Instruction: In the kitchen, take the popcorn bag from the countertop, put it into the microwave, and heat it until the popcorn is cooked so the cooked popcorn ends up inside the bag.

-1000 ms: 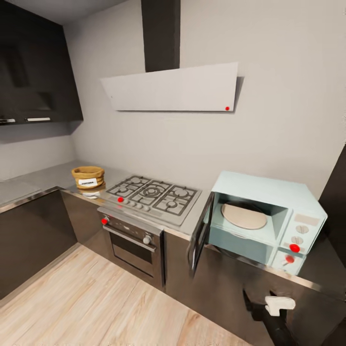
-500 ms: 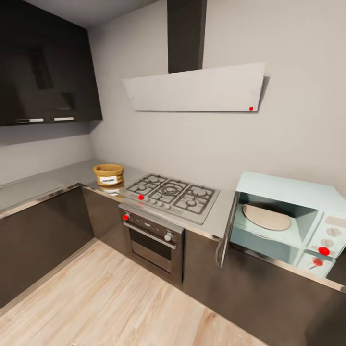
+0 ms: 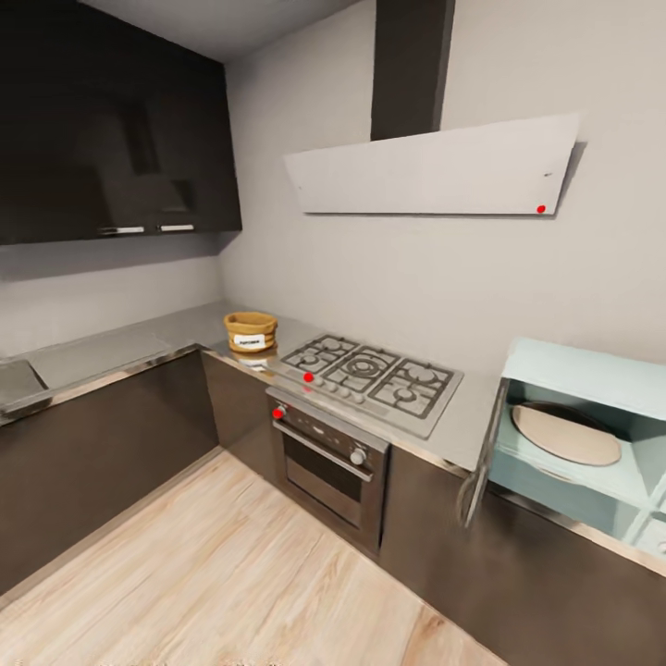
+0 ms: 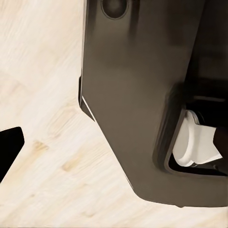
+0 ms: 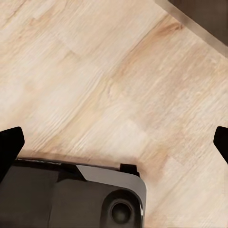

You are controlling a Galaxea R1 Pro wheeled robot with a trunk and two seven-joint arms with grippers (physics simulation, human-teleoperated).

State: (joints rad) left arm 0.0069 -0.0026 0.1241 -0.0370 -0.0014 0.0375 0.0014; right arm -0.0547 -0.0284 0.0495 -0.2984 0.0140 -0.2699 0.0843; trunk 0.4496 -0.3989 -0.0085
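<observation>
I'm in the approach step: nothing is grasped and the base is on its way to the popcorn bag (image 3: 251,332).

Using the gas hob (image 3: 372,372) as landmark:
- The bag sits upright on the countertop (image 3: 120,347) just beside the hob's far-left corner, near the inside corner of the L.
- The microwave (image 3: 582,425) stands well apart on the hob's other side, at the frame's right edge. Its door (image 3: 483,453) is swung open and the pale turntable plate (image 3: 565,434) is bare, so loading is already prepared.
- The built-in oven (image 3: 328,457) is directly under the hob. Not our target.

The bag looks like a small squat tan sack with a rolled rim and a white label facing me. It looks light and soft-sided, so I judge it will crush or tip under a hard pinch. I can't see inside it from here.

Grippers: both wrist cameras point down at the wood floor (image 5: 95,80) and the robot's dark base (image 4: 137,95). On the right gripper (image 5: 114,142), dark fingertips (image 5: 9,142) sit at opposite frame edges, so its jaws are spread wide. On the left, dark tips also show at opposite edges. Its jaws are spread wide too.

Next move, my call: close in on the corner of the counter, square the trunk to the bag, then raise an arm and come in around the bag below its rim.
</observation>
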